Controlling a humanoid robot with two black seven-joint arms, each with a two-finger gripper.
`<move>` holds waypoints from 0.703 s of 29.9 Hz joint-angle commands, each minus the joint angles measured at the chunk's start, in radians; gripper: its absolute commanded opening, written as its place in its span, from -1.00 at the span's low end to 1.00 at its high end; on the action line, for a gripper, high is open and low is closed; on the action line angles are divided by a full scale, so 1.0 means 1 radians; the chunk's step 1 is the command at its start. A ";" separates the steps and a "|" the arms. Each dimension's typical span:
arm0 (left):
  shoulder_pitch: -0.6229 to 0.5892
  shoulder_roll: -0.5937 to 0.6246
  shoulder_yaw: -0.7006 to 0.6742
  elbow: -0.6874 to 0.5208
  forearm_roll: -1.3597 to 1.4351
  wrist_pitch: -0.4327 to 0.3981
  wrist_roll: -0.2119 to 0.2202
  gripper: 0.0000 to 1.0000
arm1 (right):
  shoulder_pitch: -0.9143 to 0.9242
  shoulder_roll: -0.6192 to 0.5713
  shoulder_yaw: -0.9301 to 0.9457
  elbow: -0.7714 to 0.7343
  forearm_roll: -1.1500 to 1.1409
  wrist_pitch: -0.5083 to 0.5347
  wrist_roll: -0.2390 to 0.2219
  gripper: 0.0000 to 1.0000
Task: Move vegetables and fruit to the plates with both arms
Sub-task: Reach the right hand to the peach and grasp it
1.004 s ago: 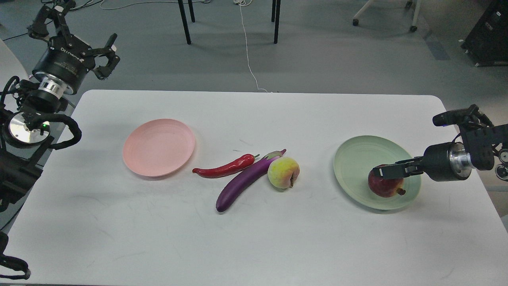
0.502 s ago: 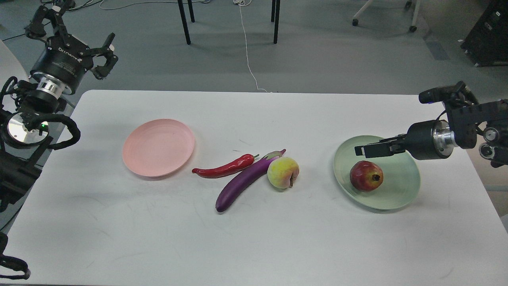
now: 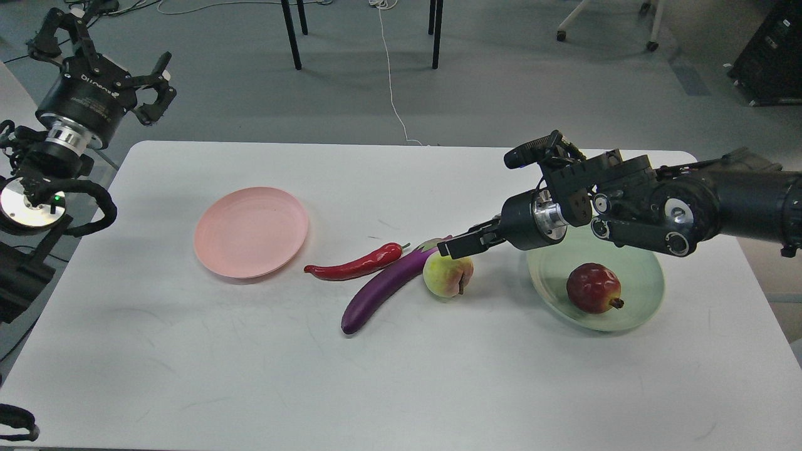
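On the green plate (image 3: 645, 300) sits the pomegranate (image 3: 593, 288); the right gripper (image 3: 452, 246) hovers just above the peach (image 3: 447, 274) — fingers seen edge-on, spread unclear; eggplant (image 3: 385, 288) and chili (image 3: 354, 265) lie beside the empty pink plate (image 3: 250, 232); the left gripper (image 3: 103, 47) is raised off-table, claws spread — holding nothing.

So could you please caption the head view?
Right tool reaching above peach; pomegranate on green plate.

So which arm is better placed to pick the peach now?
The right. Its gripper already hangs just above the peach, beside the green plate. The left gripper is raised far off, beyond the table's far left corner.
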 commanded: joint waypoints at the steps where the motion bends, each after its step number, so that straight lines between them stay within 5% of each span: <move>1: 0.002 0.007 0.000 0.000 -0.002 0.000 -0.002 0.96 | -0.014 0.032 -0.013 -0.018 0.002 0.000 0.006 0.85; 21: 0.003 0.043 0.000 0.000 -0.007 0.000 -0.023 0.96 | -0.003 0.096 -0.055 -0.034 0.060 0.003 -0.003 0.86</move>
